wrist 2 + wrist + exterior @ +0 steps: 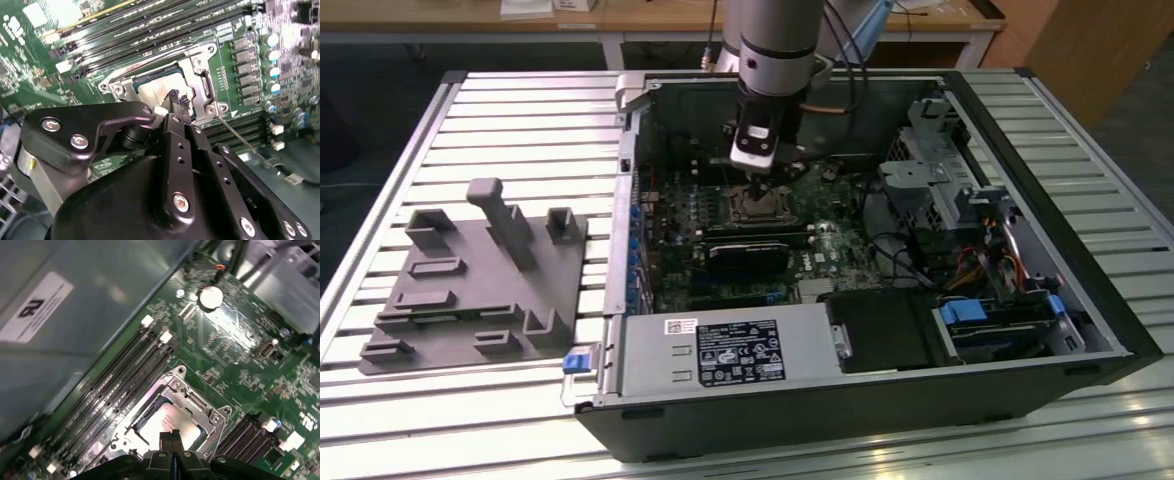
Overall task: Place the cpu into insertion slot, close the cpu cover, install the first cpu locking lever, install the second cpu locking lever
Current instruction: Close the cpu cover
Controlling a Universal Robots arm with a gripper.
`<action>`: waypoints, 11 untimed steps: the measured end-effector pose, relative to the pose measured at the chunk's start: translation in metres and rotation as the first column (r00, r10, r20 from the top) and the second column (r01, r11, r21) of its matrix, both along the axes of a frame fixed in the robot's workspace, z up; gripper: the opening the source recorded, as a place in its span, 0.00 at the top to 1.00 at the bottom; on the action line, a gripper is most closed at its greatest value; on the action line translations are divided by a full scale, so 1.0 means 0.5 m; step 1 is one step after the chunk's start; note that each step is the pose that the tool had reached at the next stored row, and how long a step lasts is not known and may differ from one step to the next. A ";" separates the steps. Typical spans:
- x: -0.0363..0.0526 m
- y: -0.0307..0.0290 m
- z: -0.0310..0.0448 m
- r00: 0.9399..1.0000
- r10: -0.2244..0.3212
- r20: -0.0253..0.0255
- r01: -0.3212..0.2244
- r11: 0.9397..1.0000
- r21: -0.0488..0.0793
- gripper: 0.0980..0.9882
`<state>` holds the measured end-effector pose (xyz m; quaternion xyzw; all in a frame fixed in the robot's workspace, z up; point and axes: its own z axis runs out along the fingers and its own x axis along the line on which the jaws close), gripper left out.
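The cpu (149, 91) lies flat in the insertion slot (758, 206), its pale metal top showing through the window of the cpu cover (196, 72). The cover appears to lie down over the chip rather than stand hinged up, presumably so the frame can bear on the chip's edges and keep it seated. Reading the exterior view as a dial centred on the open computer case (1067, 300), the slot sits at about ten o'clock on the green circuit board (235, 355). The black card (750, 252) is just at the slot's six o'clock, and the grey parts fixture (467, 290) is well apart at nine o'clock, out on the slatted table (520, 110). The arm hangs upright over the slot, probably so its narrow tip can reach down between the case walls. The gripper (172, 437) is clenched: in both wrist views its two black fingertips press together with barely a seam between them, grasping nothing. They hover near the edge of the cover; whether they touch it I cannot tell. A thin wire locking lever (245, 145) runs out from the frame's corner across the long memory slots (125, 375); whether it is latched I cannot tell.
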<state>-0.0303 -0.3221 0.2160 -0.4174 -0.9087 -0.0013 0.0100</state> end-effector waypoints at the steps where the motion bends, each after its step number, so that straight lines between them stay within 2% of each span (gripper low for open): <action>1: 0.000 0.000 0.000 1.000 0.018 0.000 -0.018 1.000 0.000 0.99; 6: 0.000 0.000 -0.001 0.995 0.101 0.002 -0.101 0.995 0.000 0.99; 11: 0.000 0.000 -0.001 0.986 0.168 0.004 -0.168 0.986 0.000 0.99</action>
